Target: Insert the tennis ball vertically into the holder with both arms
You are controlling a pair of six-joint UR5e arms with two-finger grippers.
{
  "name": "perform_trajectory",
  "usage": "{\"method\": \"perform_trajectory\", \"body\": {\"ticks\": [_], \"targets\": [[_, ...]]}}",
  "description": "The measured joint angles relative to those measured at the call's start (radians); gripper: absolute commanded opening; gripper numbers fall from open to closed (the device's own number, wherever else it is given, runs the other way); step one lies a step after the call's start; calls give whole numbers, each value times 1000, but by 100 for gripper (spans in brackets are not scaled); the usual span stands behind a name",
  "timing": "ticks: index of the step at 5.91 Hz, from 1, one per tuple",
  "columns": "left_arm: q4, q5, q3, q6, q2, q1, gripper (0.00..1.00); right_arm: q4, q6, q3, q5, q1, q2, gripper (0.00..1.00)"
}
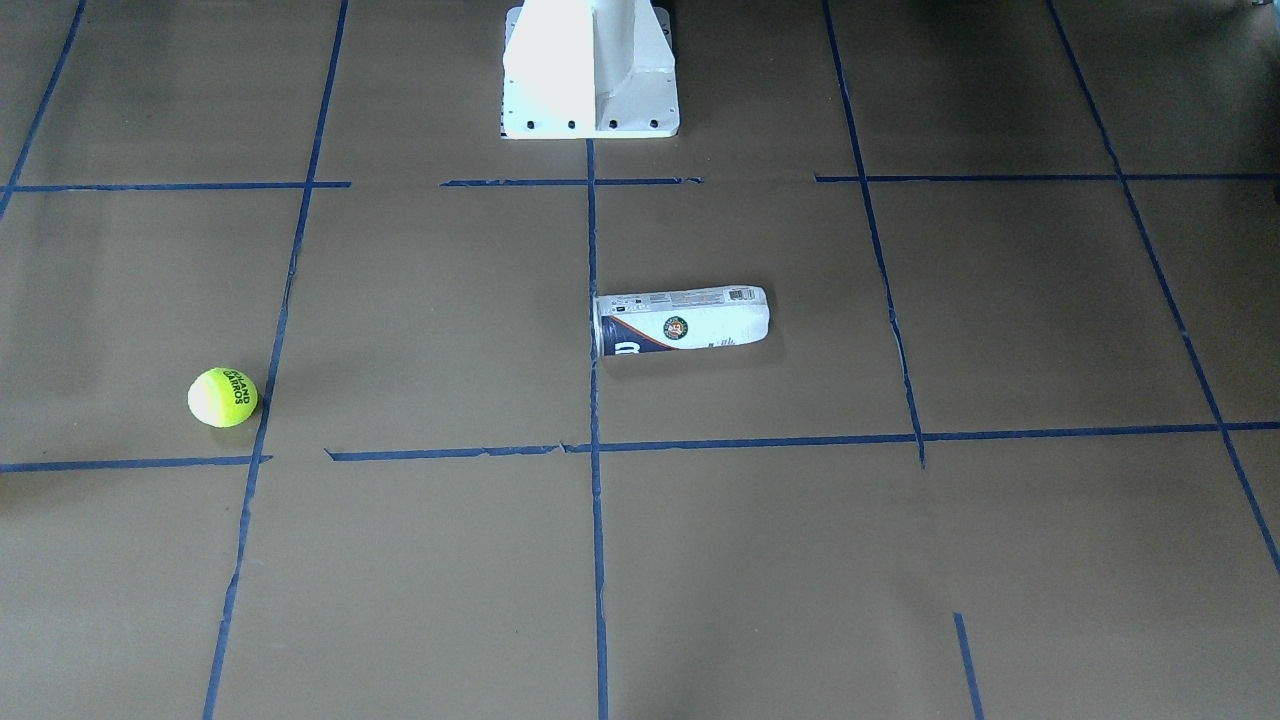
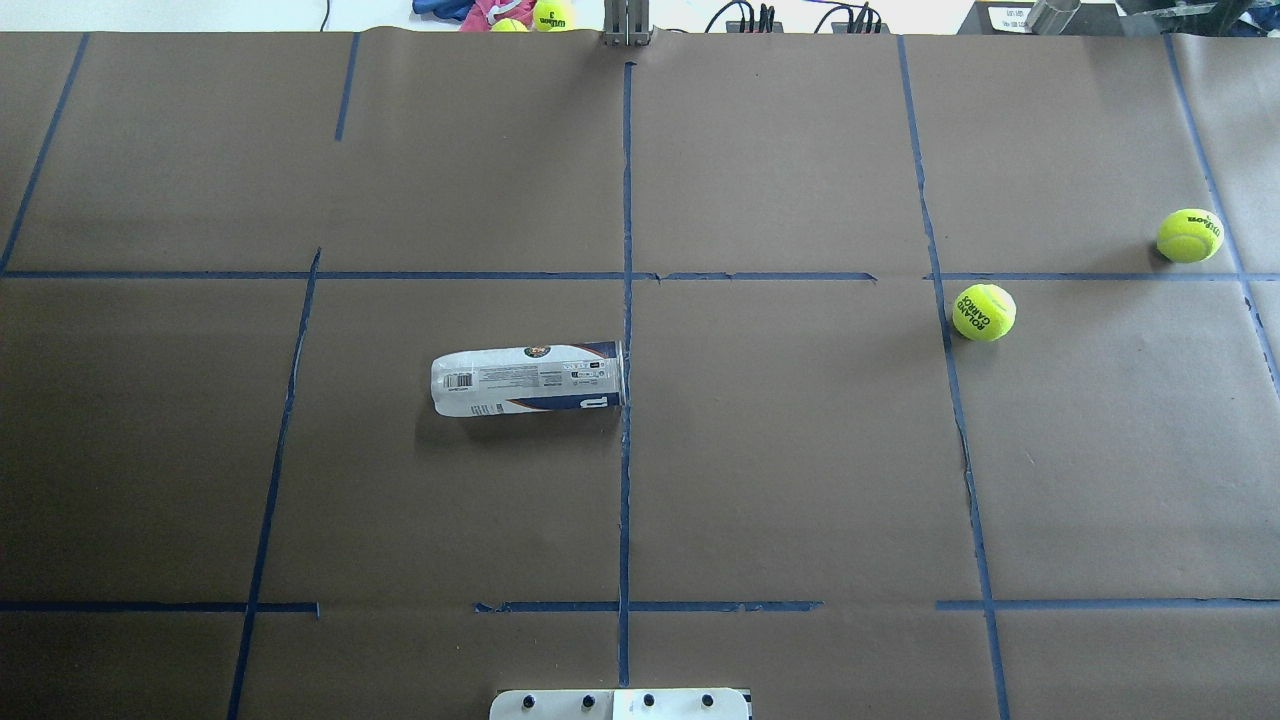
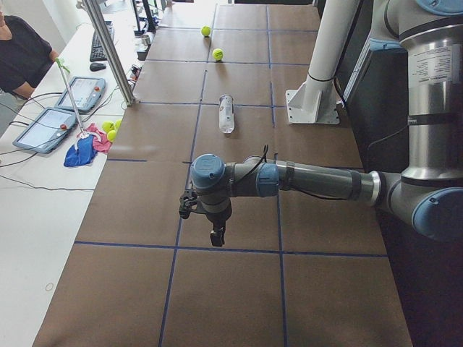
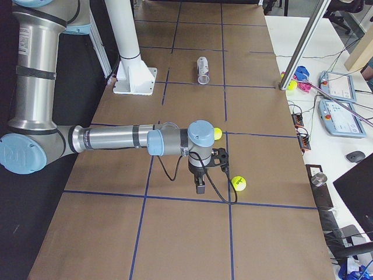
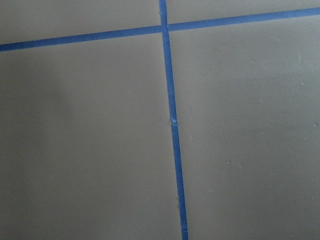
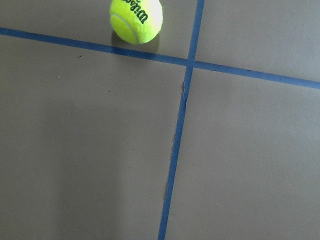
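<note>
A tennis ball (image 1: 222,397) lettered "Roland Garros" lies on the brown table, on the robot's right side (image 2: 984,312). A second ball (image 2: 1189,236), lettered "Wilson", lies farther right and shows at the top of the right wrist view (image 6: 136,19). The holder (image 2: 528,379) lies on its side near the table's middle (image 1: 682,321), its open end toward the centre tape line. The left gripper (image 3: 215,237) hangs over bare table far from the holder. The right gripper (image 4: 200,188) hangs near the Wilson ball (image 4: 239,183). Both are open.
The white pedestal base (image 1: 590,70) stands at the robot's edge of the table. Blue tape lines grid the brown paper. More balls and a cloth (image 2: 553,14) lie beyond the far edge. Tablets (image 3: 72,101) and a metal post (image 3: 108,50) stand on the operators' side.
</note>
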Motion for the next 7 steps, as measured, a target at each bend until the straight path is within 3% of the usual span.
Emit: {"method": "perform_trajectory", "body": {"ticks": [7], "targets": [[-19, -1, -1, -7, -23, 3, 100, -16, 0, 11, 41, -5, -13, 100]]}}
